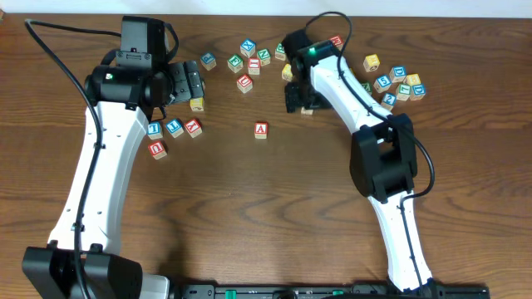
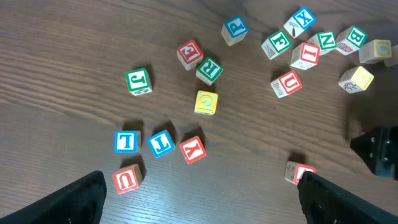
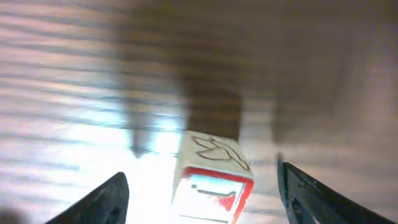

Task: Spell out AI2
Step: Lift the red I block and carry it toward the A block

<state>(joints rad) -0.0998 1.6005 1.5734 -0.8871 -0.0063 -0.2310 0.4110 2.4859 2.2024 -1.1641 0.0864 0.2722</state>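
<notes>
The dark wooden bench [image 1: 249,216] carried many letter blocks [image 1: 249,62], most of them in the far part. The A block [image 1: 261,129] stood alone near the middle. The right hand [image 3: 202,190] hung low over a red-edged block [image 3: 211,177]. Its fingers [image 3: 99,199] were apart, one on each side of the block, and we saw no contact. We could not read its letter surely. We judged that this hand needed only to go straight down and close. The left hand [image 2: 200,186] was also spread, holding nothing, farther from the A block.
</notes>
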